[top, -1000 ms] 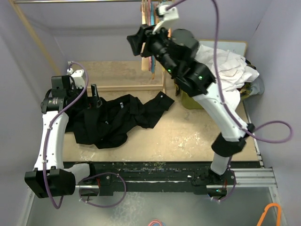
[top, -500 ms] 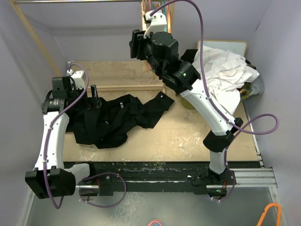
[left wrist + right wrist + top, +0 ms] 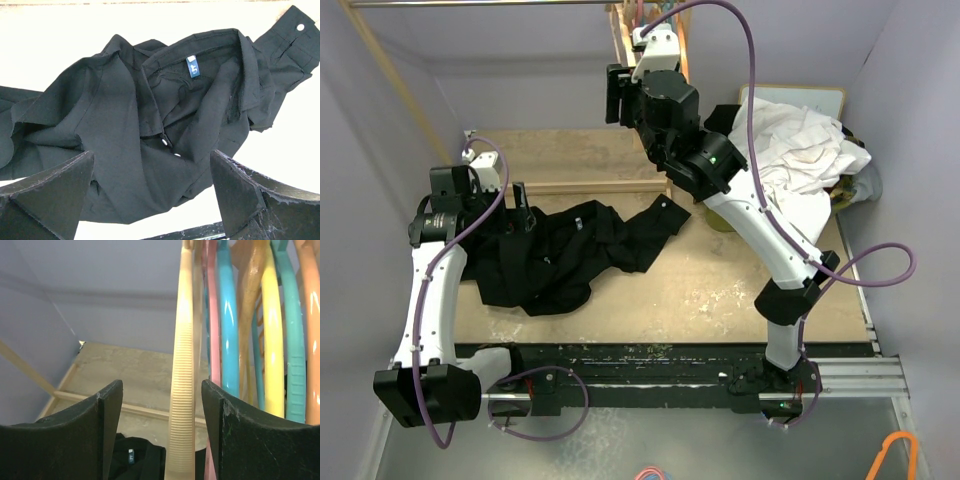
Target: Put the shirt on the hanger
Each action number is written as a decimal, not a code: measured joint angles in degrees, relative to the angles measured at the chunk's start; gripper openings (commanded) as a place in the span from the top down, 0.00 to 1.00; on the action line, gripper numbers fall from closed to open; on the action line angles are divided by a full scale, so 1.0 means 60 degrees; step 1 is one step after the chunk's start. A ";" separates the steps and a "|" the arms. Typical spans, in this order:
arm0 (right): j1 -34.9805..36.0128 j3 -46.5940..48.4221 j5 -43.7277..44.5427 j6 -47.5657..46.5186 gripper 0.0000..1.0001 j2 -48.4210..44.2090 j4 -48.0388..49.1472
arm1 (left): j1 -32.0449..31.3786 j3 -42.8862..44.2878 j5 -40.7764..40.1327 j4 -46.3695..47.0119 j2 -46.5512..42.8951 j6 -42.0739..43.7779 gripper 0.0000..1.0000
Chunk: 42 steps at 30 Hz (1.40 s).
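Left gripper (image 3: 152, 200): jaws spread wide, holding nothing, poised over the shirt (image 3: 555, 255). The shirt lies crumpled on the desk's left half, long axis running left to right, one cuffed sleeve reaching right toward the middle, collar label up. At the far edge, middle: the hanger (image 3: 182, 390) runs upright between the right gripper (image 3: 161, 385) fingers, which stand apart and unclamped. Pink hanger (image 3: 214, 340), teal hanger (image 3: 228, 330) and yellow hanger (image 3: 272, 340) crowd its right side. White cloth (image 3: 800, 140) is heaped at the far right corner.
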 measured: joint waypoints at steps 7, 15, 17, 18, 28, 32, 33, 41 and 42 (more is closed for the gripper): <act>0.0000 -0.0015 0.0441 -0.0339 0.37 0.0000 0.0004 | 0.0000 0.0000 0.0004 0.0000 -0.0018 0.0004 0.01; -0.0029 -0.0058 0.0499 -0.0565 0.89 0.0000 0.0011 | -0.0007 -0.0011 0.0015 0.0004 -0.0018 0.0007 0.01; -0.0029 -0.0069 0.0441 -0.0586 1.00 0.0000 0.0036 | -0.0007 -0.0073 0.0029 0.0029 -0.0026 0.0011 0.01; -0.0029 -0.0080 0.0441 -0.0612 1.00 0.0000 0.0044 | -0.0007 -0.0102 0.0033 0.0036 -0.0026 0.0011 0.01; -0.0047 -0.0954 0.0168 -0.1410 1.00 -0.0583 0.0579 | -0.0011 -0.0226 0.0215 0.0080 -0.0026 0.0062 0.01; -0.0066 -0.1949 -0.0106 -0.1734 1.00 -0.1501 0.1191 | -0.0029 -0.0310 0.0200 0.0066 0.0058 0.0091 0.01; -0.0073 -0.2116 -0.0131 -0.1803 1.00 -0.1694 0.1333 | -0.0040 -0.0310 0.0189 0.0073 0.0087 0.0091 0.01; -0.0080 -0.2677 -0.0659 -0.2350 1.00 -0.2714 0.2499 | -0.0091 -0.0310 0.0102 0.0066 0.0557 0.0120 0.01; -0.0080 -0.2677 -0.0703 -0.2379 1.00 -0.2718 0.2597 | -0.0091 -0.0310 0.0102 0.0066 0.0557 0.0124 0.01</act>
